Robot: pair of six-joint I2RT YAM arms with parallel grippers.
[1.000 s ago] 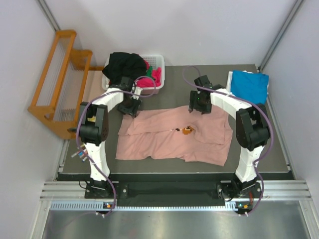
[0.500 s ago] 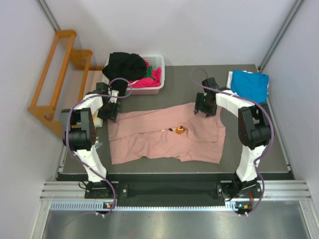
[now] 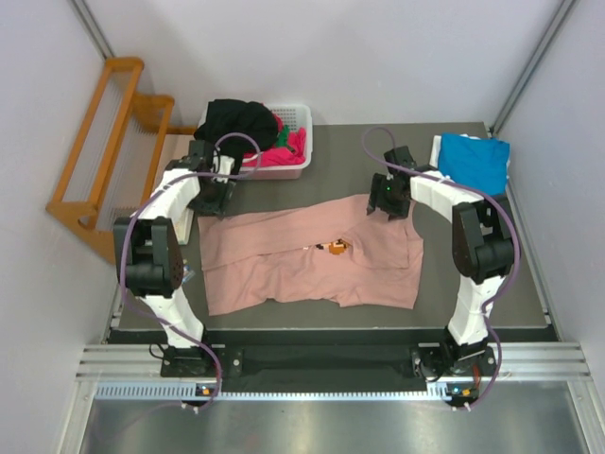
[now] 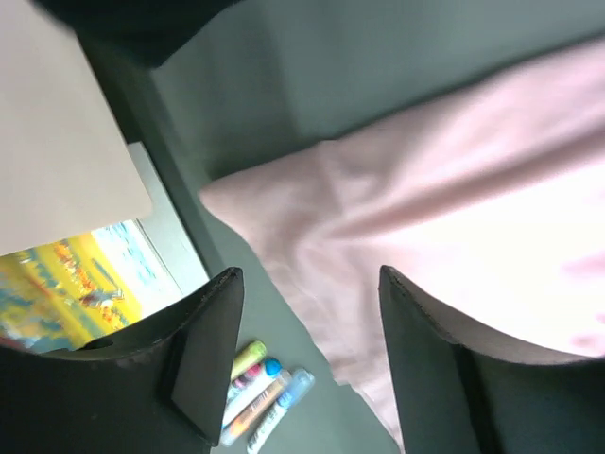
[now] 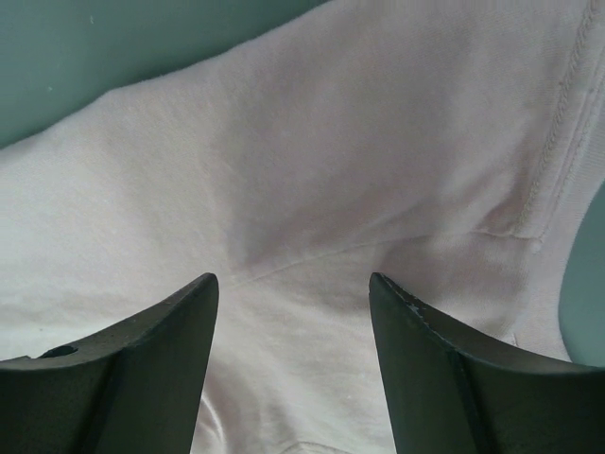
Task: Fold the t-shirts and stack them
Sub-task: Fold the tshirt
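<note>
The salmon-pink t-shirt is laid out mostly flat in the middle of the dark bench, chest print facing up. The blue one sits off at the far right edge, and the black one is heaped on the white basket at the far left. The left tool hangs over the pink shirt's far-left corner, fingers spread with nothing between them, and the right tool is the same deal, wide apart just above the cloth by the far-right sleeve seam.
</note>
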